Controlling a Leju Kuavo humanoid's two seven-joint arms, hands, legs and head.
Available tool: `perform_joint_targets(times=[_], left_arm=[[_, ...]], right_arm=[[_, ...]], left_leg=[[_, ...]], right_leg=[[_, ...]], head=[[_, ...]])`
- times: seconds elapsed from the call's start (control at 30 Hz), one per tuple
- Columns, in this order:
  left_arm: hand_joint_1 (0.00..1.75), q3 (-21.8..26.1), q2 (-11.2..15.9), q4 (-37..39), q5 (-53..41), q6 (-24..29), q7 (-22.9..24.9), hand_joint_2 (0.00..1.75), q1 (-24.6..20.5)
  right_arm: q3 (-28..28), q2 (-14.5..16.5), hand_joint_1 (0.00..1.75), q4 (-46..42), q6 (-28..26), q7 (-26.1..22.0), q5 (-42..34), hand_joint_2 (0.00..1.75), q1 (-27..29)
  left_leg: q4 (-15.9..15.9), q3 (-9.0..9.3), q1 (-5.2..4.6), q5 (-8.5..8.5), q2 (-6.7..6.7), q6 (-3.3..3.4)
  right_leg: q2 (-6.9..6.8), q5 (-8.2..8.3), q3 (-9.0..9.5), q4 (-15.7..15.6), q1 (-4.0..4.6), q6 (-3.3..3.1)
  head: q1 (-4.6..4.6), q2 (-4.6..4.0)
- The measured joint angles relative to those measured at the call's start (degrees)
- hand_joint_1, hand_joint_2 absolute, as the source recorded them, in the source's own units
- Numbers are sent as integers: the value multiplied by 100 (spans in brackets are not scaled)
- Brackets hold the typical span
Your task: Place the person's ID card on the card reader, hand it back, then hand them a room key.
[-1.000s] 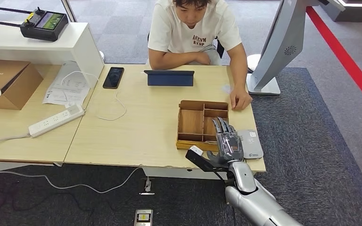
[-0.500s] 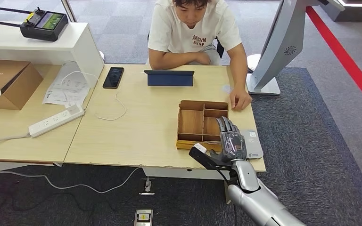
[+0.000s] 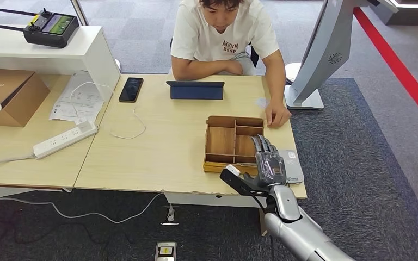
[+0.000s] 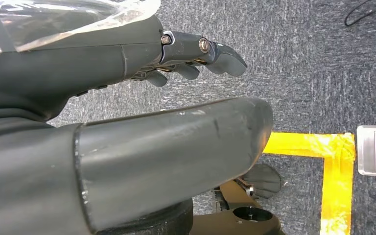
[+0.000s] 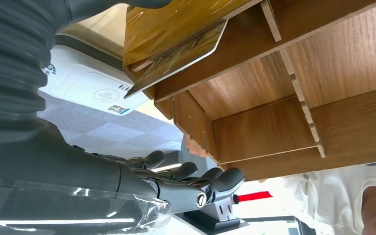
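Observation:
My right hand hovers flat over the near right corner of the wooden divided box, its fingers stretched toward the person and its thumb stuck out to the side. It holds nothing. In the right wrist view a golden card leans in a compartment of the box, close to my thumb. The grey card reader lies just right of the hand, near the table's front edge. The person's hand rests on the table beyond the box. My left hand hangs over the carpet, holding nothing.
The person sits across the table behind a dark tablet. A phone, a white cable and a power strip lie to the left. A grey screen stand rises at the table's right end. A cardboard box sits at the far left.
My right hand has drifted slightly to the right, staying above the box corner. Nothing else has moved.

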Motion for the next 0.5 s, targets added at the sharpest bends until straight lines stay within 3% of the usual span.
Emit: perform_joint_targets(times=[0.13,0.2,0.23,0.3,0.33,0.37,0.5], left_arm=[[0,0,0,1,3,-7,20,0,0],[0,0,0,1,-2,-16,27,0,0],[0,0,0,1,-5,-25,30,0,0],[0,0,1,1,-5,-45,32,0,0],[0,0,2,1,-5,-56,31,0,0],[0,0,3,1,-4,-62,29,0,0],[0,0,8,1,8,-68,18,0,0]], right_arm=[[4,-9,0,0,1,4,-10,175,0],[7,-9,13,0,2,4,-11,175,0],[9,-9,38,0,3,3,-16,175,0],[11,-8,110,0,7,-1,-33,175,0],[14,-7,138,0,11,-9,-51,175,0],[16,-7,151,0,14,-21,-72,175,0],[33,-7,158,0,18,-57,-157,175,0]], left_leg=[[0,0,0,0,0,0],[0,0,0,0,0,0],[0,0,0,0,0,0],[0,0,0,0,0,0],[0,0,0,0,0,0],[0,0,0,0,0,0],[0,0,0,0,0,0]], right_leg=[[0,0,0,0,0,0],[0,0,0,0,0,0],[0,0,0,0,0,0],[0,0,0,0,0,0],[0,0,0,0,0,0],[0,0,0,0,0,0],[0,0,0,0,0,0]], head=[[0,0],[0,0],[0,0],[0,0],[0,0],[0,0],[0,0]])
